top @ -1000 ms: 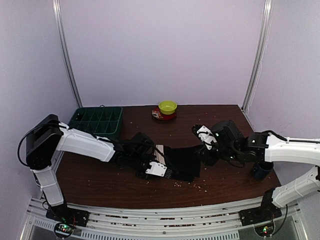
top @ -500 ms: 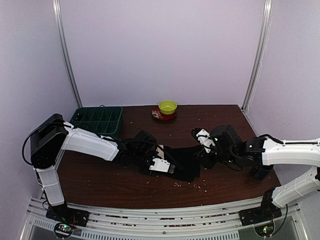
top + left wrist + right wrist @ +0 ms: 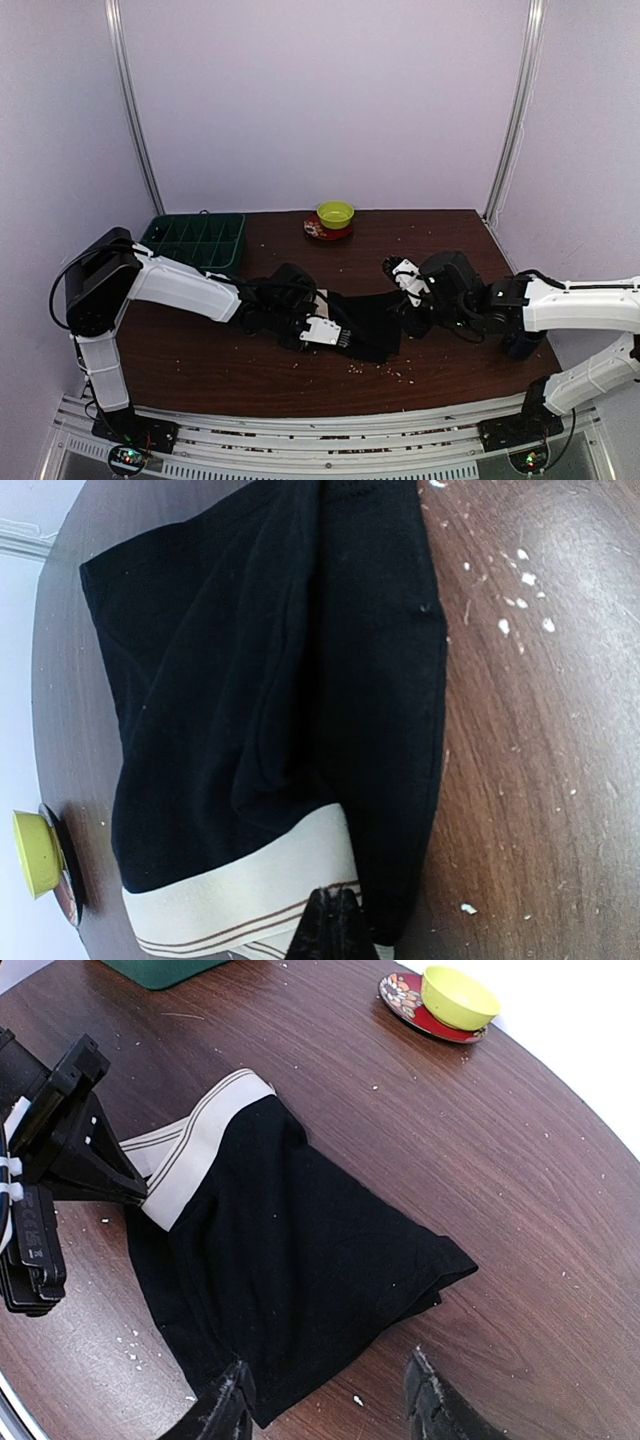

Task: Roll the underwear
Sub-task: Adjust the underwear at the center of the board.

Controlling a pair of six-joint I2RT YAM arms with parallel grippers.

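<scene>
Along the near edge of the dark wooden bench (image 3: 200, 350), pale crumbs (image 3: 395, 373) lie scattered in front of the two arms, thickest toward the right

Just beyond them, about mid-bench, the underwear (image 3: 365, 318) lies flat: one plain black garment, with its white waistband (image 3: 205, 1125) toward the left arm and its black body reaching toward the right arm. The cloth is folded over on itself, with a long crease running through the black part, and thin brown stripes run along the waistband

The left pincer (image 3: 335, 920) is low at the waistband end and clenched tight, its tips pinching the near part of the white band where it meets the black cloth. The right pincer (image 3: 330, 1408) hangs released over the opposite end; its two dark fingers (image 3: 232, 1405) stand apart, one over the black hem and the other over bare wood just beside it. Whether either finger touches the cloth or the bench cannot be told

Farther back on the left, a green tray (image 3: 195, 240) with many small compartments sits near the bench's rear corner, well apart from the garment. At the far edge, near the middle, a yellow-green bowl (image 3: 335, 213) rests on a red patterned saucer (image 3: 318, 231)
</scene>
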